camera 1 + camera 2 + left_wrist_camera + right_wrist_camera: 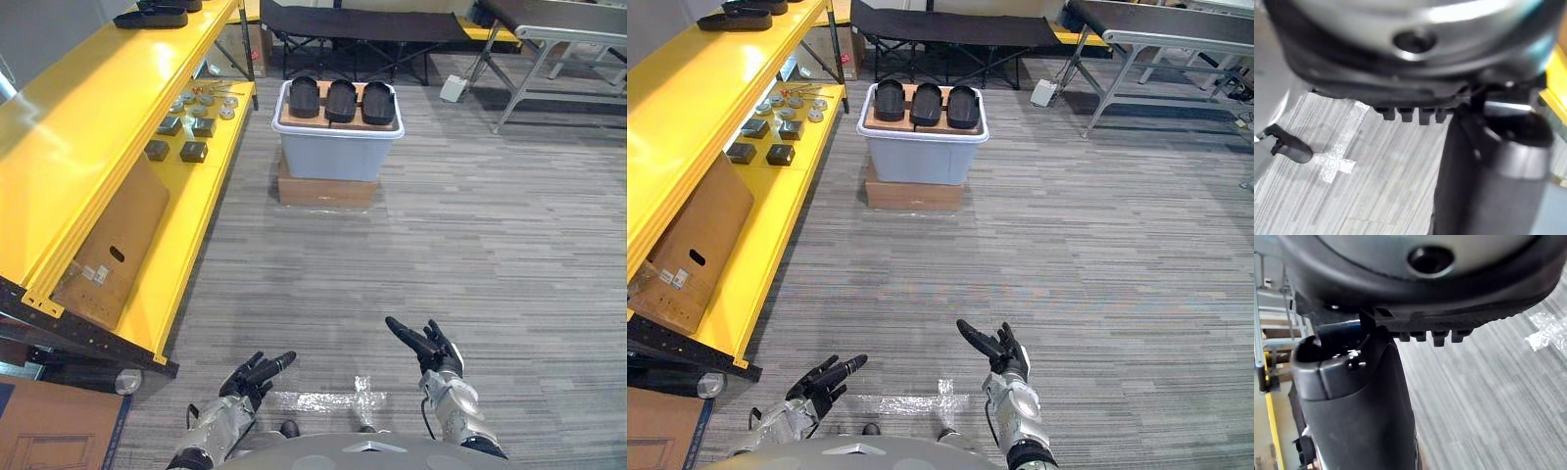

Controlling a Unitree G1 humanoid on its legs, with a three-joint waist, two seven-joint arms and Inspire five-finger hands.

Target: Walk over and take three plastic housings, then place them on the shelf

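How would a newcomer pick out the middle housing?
Ahead on the carpet, right of the yellow shelf, a grey tub stands on a flat cardboard box. Three black housings lie side by side on top; the middle housing is flanked on both sides.

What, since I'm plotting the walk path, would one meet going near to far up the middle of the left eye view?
First the silver tape cross on the floor → flat brown cardboard box → pale grey plastic tub standing on it → three black plastic housings in a row on top → black folding cot.
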